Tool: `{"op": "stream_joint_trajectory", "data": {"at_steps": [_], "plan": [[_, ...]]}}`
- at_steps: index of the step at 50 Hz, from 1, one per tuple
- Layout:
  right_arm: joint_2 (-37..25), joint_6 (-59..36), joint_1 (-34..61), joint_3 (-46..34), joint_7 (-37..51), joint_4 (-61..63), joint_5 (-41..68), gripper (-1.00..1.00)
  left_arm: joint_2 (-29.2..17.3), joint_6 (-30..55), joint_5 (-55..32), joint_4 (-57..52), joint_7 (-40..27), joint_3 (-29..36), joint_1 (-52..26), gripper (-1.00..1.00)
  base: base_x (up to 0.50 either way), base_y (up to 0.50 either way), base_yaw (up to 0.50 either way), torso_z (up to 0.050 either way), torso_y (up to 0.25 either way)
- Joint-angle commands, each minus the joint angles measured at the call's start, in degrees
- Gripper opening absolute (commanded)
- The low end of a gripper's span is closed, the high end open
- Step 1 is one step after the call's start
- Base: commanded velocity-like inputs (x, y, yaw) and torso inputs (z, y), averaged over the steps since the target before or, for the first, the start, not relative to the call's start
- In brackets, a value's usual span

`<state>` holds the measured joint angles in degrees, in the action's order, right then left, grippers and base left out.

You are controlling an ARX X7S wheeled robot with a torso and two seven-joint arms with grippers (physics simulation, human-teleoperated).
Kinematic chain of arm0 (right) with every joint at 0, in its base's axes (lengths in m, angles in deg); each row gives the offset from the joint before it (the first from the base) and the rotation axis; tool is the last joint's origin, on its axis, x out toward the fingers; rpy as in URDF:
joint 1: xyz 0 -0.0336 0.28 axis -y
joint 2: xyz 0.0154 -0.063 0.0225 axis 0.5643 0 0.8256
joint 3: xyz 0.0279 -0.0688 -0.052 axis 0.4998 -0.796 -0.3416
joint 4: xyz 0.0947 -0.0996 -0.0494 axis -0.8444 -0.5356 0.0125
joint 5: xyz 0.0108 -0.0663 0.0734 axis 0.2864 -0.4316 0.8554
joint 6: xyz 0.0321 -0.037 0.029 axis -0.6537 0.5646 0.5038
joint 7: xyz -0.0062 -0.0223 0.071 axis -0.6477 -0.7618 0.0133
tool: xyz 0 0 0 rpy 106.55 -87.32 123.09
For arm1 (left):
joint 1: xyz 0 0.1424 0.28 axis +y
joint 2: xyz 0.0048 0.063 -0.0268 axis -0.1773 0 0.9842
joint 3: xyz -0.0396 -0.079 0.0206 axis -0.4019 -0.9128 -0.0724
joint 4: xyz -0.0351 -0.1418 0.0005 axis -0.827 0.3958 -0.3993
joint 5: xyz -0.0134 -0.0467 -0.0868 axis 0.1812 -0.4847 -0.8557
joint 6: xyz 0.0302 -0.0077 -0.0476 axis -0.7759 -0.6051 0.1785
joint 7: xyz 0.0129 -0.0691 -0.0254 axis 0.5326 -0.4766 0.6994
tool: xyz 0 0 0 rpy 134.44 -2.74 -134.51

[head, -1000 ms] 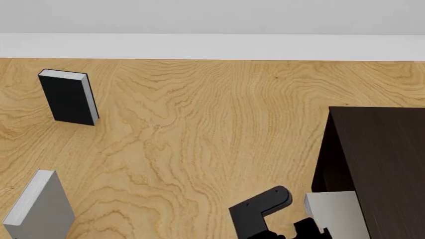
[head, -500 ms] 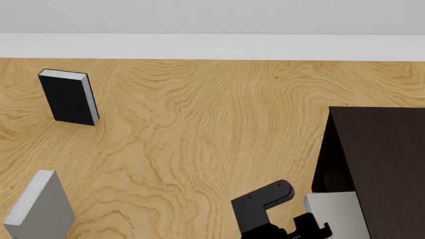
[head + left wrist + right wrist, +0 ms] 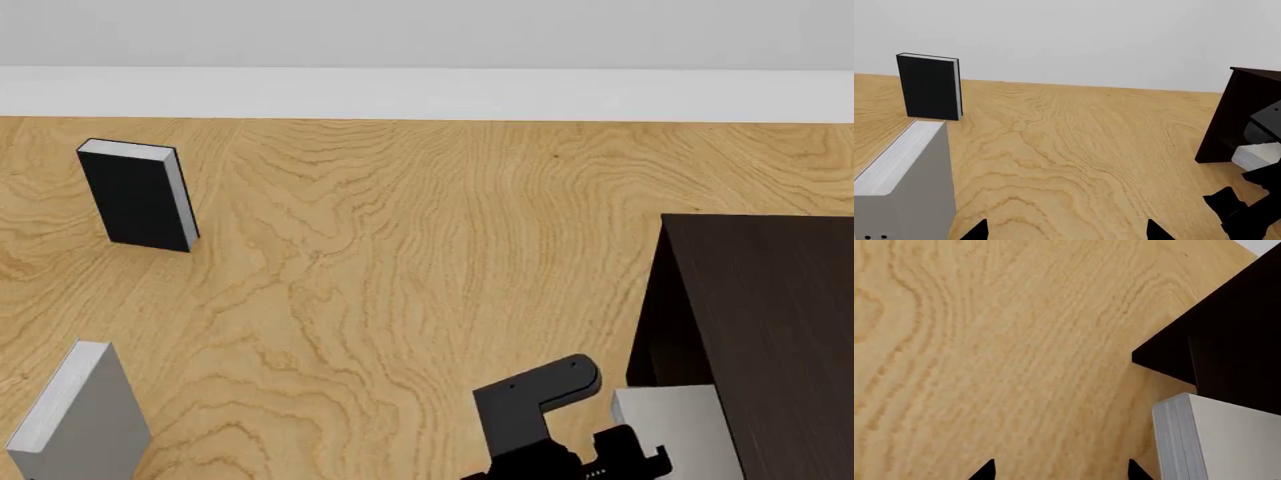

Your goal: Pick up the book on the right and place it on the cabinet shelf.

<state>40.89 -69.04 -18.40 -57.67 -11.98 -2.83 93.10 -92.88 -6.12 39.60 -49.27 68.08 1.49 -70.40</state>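
The plain light-grey book (image 3: 678, 430) with white page edges sits at the bottom right, close against the dark cabinet (image 3: 774, 320). The right wrist view shows the book (image 3: 1224, 440) in front of the cabinet (image 3: 1227, 325), off to one side of my right gripper (image 3: 1062, 471). That gripper is open, with only wood floor between its fingertips. In the head view the right gripper (image 3: 621, 462) is just left of the book. My left gripper (image 3: 1066, 231) is open over bare wood. The cabinet shelf itself is hidden.
A grey book with dots on its spine (image 3: 911, 185) stands close by the left gripper, and shows at the head view's lower left (image 3: 80, 415). A black book (image 3: 138, 195) stands upright at the far left. A white wall runs along the back.
My right arm has shifted a little to the right and forward, closer to the light-grey book. The books and cabinet have not moved.
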Motion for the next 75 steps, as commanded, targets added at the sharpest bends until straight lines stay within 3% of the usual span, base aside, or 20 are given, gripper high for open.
{"op": "stream_joint_trajectory", "data": {"at_steps": [1,38,75], "plan": [[-2.7,-1.6,-0.8,1.4,4.8,-1.4,-2.1,1.0,0.0,-0.1,-0.2,0.2,0.0,0.1,0.0,1.0,0.0,0.0,-0.01,-0.01,0.0],[-4.8,-4.1,-0.6,3.4,7.1,1.1,-1.9,1.0,-0.1,-0.4,-0.4,0.9,-0.1,0.5,-0.3,1.0,0.0,0.0,0.0,0.0,0.0],[-4.3,5.9,6.8,1.5,5.9,-17.1,-5.4,1.0,-0.1,-0.7,-0.4,2.0,0.0,1.2,-0.8,1.0,0.01,0.0,0.0,-0.002,0.0]]}}
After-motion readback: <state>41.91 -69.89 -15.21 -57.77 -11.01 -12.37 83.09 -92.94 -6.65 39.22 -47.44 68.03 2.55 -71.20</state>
